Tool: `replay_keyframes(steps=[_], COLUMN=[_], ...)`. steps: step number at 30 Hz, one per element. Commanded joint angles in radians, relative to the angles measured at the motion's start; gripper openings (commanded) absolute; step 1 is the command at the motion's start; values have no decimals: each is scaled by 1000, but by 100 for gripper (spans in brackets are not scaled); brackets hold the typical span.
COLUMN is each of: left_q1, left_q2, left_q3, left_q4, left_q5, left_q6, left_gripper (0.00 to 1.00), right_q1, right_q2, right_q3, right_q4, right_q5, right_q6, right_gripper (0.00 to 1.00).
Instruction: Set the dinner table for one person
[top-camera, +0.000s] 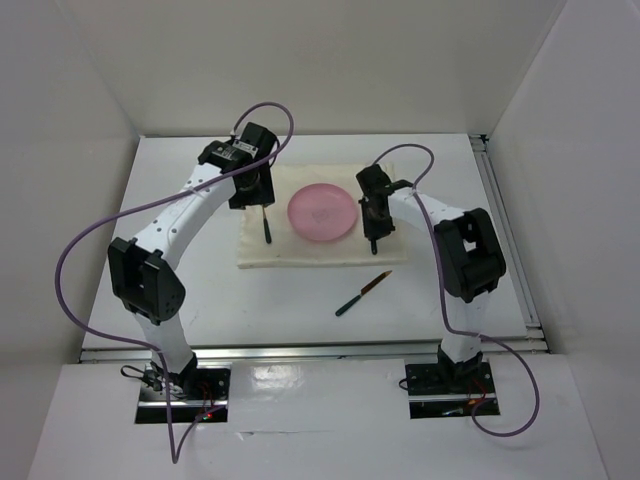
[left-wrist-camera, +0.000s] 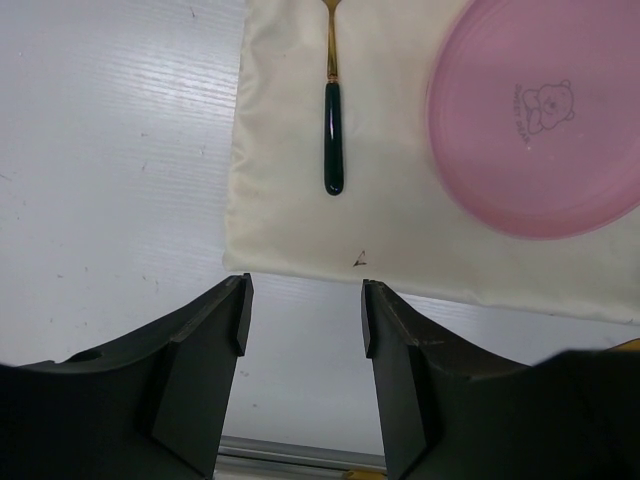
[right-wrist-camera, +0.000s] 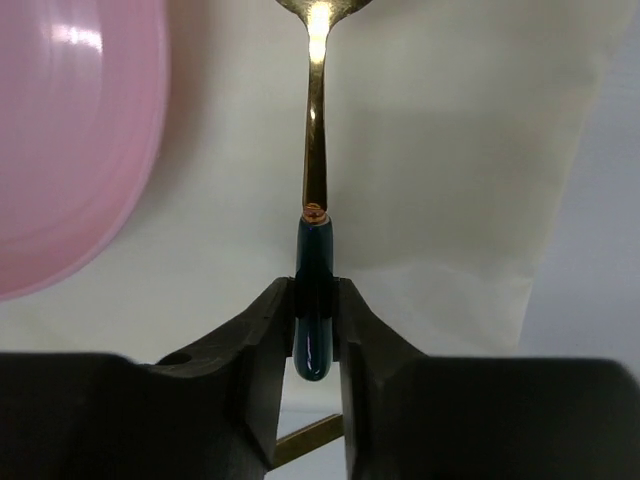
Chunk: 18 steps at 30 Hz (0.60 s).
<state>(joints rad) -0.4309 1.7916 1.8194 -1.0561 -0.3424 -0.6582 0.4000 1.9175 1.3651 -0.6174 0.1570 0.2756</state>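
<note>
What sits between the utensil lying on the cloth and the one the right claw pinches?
The pink plate, on the cream cloth. The top view shows it: lying utensil left of it, right gripper with the held utensil right of it.

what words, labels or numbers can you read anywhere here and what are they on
Nothing can be read for certain.
pink plate: a small printed bear with a curved row of letters beside it, too small to read.
white sticker on the left arm near its wrist: blurred, unreadable.
No other writing shows.
</note>
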Motion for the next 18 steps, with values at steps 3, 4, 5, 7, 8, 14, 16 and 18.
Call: replay_keyframes(steps=[3, 4, 5, 7, 8, 14, 16, 18], left_q1=[3, 3, 3, 3, 3, 3, 3, 3], left_q2=[-52, -52, -52, -52, -52, -83, -95, -109], left_q3=[0, 0, 0, 0, 0, 9, 9, 9], left_q4=[-2, -2, -2, -2, -2, -25, -25, -25], left_q5=[-6, -6, -6, -6, -6, -4, -15, -35], left_q6=[-17, -17, -17, -17, -17, -17, -17, -17], left_gripper=[64, 64, 64, 64, 64, 64, 64, 64], right_q1=[-24, -24, -24, -24, -24, -24, -24, 16], right_q2=[15, 6, 6, -37, -55, -305, -382, -480], right_q3=[51, 51, 51, 51, 51, -130, -222, -364], right_q4=[39, 39, 39, 39, 27, -19, -9, 17], right_q5=[-17, -17, -26, -27, -5, -48, -153, -245], right_q6=[7, 19, 19, 31, 43, 169, 264, 345], right_gripper=[60, 63, 63, 67, 71, 71, 71, 70])
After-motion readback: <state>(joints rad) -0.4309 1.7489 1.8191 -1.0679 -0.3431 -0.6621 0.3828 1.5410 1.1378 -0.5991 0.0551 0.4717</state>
